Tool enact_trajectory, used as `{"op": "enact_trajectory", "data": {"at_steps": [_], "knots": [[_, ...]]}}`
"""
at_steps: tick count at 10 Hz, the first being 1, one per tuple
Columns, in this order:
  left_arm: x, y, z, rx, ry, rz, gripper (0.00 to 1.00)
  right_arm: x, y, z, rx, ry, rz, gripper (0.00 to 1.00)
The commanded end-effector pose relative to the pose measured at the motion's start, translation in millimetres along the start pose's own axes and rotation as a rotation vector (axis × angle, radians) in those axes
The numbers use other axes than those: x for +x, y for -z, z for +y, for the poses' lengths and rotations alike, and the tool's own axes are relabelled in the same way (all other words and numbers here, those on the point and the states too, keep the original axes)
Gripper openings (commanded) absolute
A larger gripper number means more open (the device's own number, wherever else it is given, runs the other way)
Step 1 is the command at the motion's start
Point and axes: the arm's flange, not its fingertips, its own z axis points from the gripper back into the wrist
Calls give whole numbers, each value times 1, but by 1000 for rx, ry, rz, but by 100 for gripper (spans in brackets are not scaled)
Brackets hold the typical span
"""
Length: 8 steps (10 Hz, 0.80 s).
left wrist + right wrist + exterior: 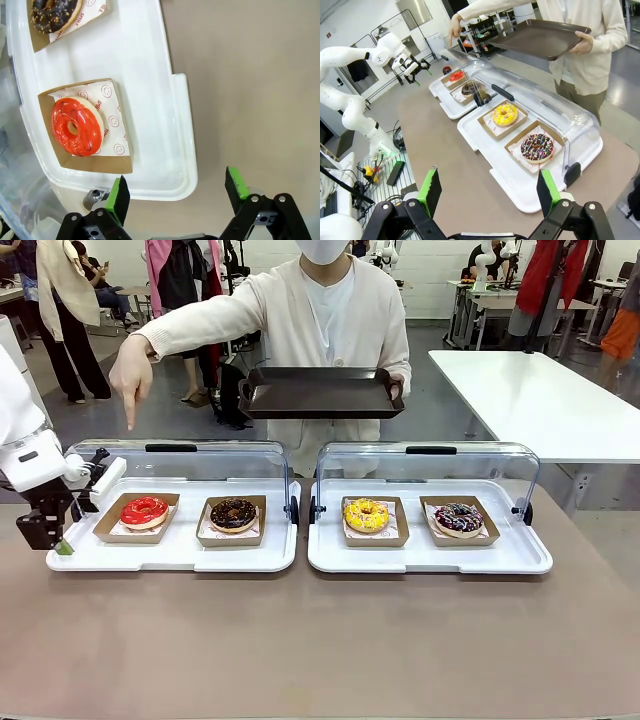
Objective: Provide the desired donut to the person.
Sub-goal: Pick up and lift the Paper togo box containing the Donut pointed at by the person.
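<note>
**Brown bench carries two white display trays**

The bench (320, 640) has a plain, matte brown top. Two white plastic trays lie on its far half, side by side and a little apart at the middle: the left tray (170, 560) and the right tray (430, 562). Each has a clear domed cover with a black handle, raised at the back: the left cover (190, 462) and the right cover (430, 465).

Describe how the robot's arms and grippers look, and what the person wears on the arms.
The left arm is glossy white with rounded joints. The left gripper and right gripper are black, with green pads on the fingers. The person wears long cream-white knit cardigan sleeves.
</note>
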Motion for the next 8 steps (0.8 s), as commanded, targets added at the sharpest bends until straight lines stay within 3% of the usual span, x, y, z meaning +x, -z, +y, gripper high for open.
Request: {"op": "enact_trajectory", "data": {"at_steps": [1, 8], "knots": [[-3, 16, 30, -15, 27, -29, 100, 0, -2, -1, 10, -15, -10, 100], [-11, 63, 67, -84, -18, 19, 100, 0, -2, -1, 10, -15, -10, 100]]}}
